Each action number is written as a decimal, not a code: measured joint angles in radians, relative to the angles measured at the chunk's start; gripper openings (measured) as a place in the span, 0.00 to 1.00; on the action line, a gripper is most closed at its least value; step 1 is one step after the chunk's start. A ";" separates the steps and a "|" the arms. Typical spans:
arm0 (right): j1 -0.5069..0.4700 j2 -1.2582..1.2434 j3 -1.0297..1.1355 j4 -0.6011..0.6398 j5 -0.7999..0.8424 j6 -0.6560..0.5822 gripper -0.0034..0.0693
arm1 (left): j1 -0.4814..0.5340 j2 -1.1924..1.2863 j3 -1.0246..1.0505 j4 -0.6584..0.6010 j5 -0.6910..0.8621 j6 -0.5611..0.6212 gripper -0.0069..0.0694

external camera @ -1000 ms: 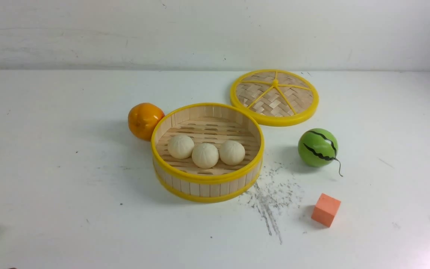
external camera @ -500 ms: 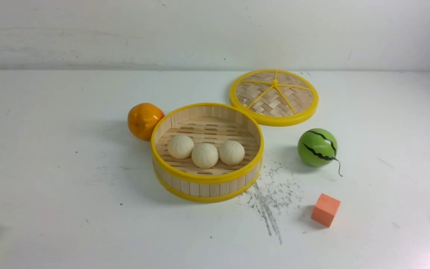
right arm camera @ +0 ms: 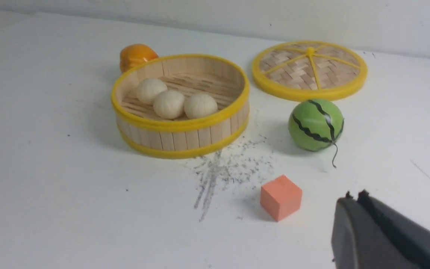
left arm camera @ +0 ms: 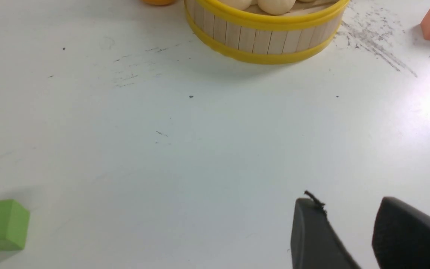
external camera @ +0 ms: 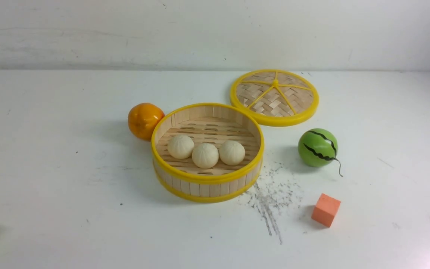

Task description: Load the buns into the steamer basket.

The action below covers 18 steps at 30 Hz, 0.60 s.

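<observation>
In the front view, the right arm's dark edge had slipped out of sight within that last second, while the buns (external camera: 205, 155) and basket (external camera: 207, 198) had not moved. We took that to mean the placing was done and the arms were drawing off. All three buns sat together on the basket's slatted floor, toward its near side. Our left gripper (left arm camera: 343, 201) had its fingers apart with nothing between them; our right gripper (right arm camera: 356, 196) had its fingers together, holding nothing.

We saw round cream buns with faint pleats, matt against pale bamboo strips and smooth yellow rims. The lid (external camera: 274, 101) was a flat woven disc with yellow spokes, the orange (external camera: 145, 121) glossy and lumpy, the melon (external camera: 317, 147) a smooth green ball with dark wavy stripes.
</observation>
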 joint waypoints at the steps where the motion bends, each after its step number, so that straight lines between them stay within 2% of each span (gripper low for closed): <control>1: -0.007 -0.008 0.007 0.002 -0.002 0.001 0.03 | 0.000 0.000 0.000 0.000 0.000 0.000 0.40; 2: -0.025 -0.025 0.042 0.009 -0.006 0.002 0.03 | 0.000 0.000 0.000 0.000 0.000 0.000 0.40; 5: -0.158 -0.112 0.163 0.058 -0.052 0.003 0.02 | 0.000 0.000 0.000 0.000 0.001 0.000 0.40; 7: -0.196 -0.139 0.192 0.069 -0.074 0.003 0.02 | 0.000 0.000 0.000 -0.001 0.001 0.000 0.40; 8: -0.265 -0.176 0.243 0.079 -0.121 0.003 0.02 | 0.000 0.000 0.000 -0.001 0.002 0.000 0.40; 10: -0.329 -0.194 0.296 0.082 -0.180 0.003 0.02 | 0.000 0.000 0.000 -0.001 0.002 0.000 0.40; 13: -0.415 -0.196 0.368 0.084 -0.275 0.003 0.02 | 0.000 0.000 0.000 -0.001 0.004 0.000 0.40; 18: -0.512 -0.196 0.399 0.086 -0.281 0.003 0.02 | 0.000 0.000 0.000 -0.001 0.005 0.000 0.40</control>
